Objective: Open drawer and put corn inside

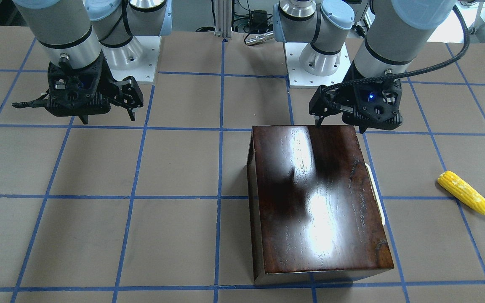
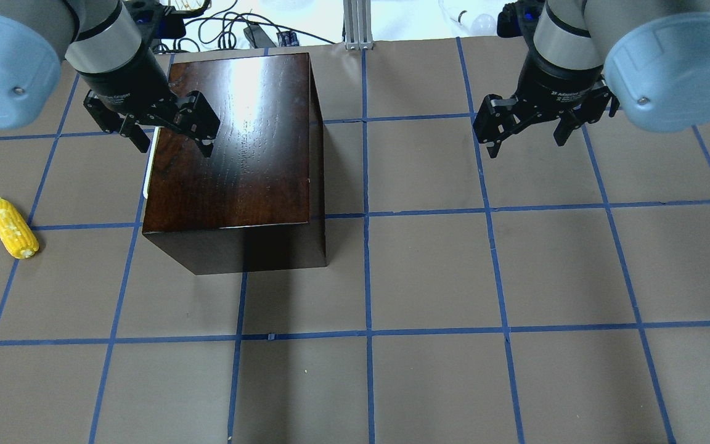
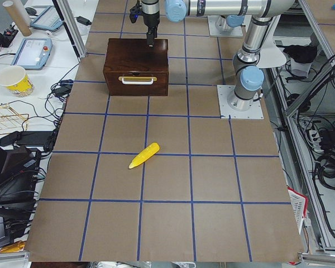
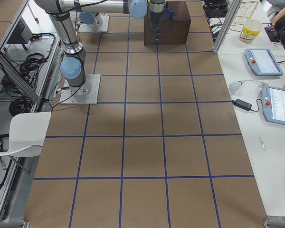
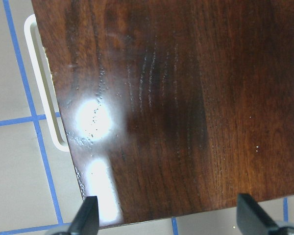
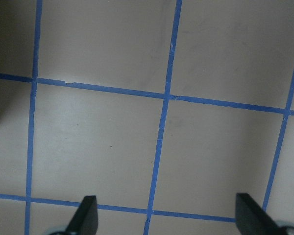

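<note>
The dark wooden box (image 2: 232,142) stands on the table's left half. Its drawer (image 3: 136,85) is shut and faces the robot's left, with the white handle (image 3: 137,80) across its front; the handle also shows in the left wrist view (image 5: 44,93). The yellow corn (image 2: 13,227) lies flat on the table to the left of the box, apart from it, and shows in the front-facing view (image 1: 467,194). My left gripper (image 2: 173,140) is open and empty, hovering above the box top near its handle-side edge. My right gripper (image 2: 526,145) is open and empty over bare table on the right.
The table (image 2: 429,277) is brown with a blue tape grid. Both arm bases (image 1: 318,59) stand at the robot's side. Side benches hold tablets (image 4: 262,61) and a paper cup (image 3: 15,80), off the table.
</note>
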Robot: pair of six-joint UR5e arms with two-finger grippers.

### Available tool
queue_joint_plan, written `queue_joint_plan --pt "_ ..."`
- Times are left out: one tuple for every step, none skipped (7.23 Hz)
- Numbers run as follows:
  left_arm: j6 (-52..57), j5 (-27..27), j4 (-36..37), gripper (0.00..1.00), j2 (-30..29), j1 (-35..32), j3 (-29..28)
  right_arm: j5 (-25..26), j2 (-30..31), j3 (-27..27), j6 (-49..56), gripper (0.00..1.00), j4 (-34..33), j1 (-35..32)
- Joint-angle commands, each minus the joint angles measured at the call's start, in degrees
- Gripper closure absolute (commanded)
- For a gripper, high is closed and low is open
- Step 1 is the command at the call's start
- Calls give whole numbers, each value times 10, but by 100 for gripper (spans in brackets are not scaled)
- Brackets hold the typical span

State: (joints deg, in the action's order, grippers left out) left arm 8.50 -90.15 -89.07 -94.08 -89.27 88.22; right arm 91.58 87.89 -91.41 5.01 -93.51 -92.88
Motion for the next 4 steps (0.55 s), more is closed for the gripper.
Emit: queue_joint_plan --pt "-3 -2 3 0 1 0 3 0 0 0 0 0 0 0" --pt "-5 1 2 0 1 0 4 0 0 -1 0 0 0 0" --pt "-5 1 1 0 2 0 5 0 0 -1 0 0 0 0" --pt "-5 8 4 0 2 0 5 0 0 0 0 0 0 1"
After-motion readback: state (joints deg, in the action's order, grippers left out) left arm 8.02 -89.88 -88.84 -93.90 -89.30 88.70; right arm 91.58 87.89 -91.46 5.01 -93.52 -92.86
